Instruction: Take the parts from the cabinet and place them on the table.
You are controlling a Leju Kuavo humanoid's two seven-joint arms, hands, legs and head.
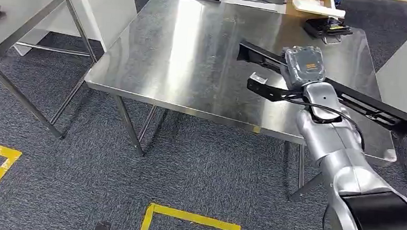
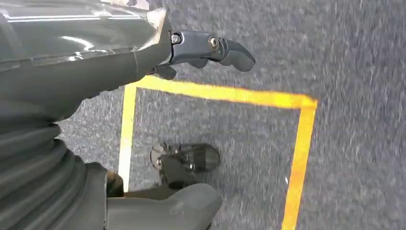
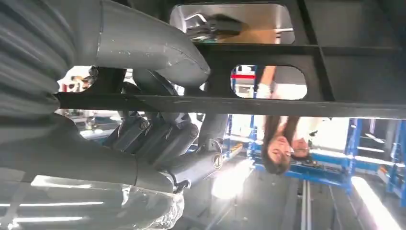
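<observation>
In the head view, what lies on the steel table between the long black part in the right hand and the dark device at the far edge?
Nothing: the head view shows bare steel table between the long black part, held by the right hand, and the dark device.

Bright, even overhead light; the steel table [image 1: 195, 49] throws broad white glare streaks. Soft shadows lie under it on the carpet [image 1: 131, 186]. Left wrist view — carpet smeared by motion blur. Right wrist view — strongly backlit, background blown out, the black frame part [image 3: 287, 103] nearly silhouetted.
</observation>
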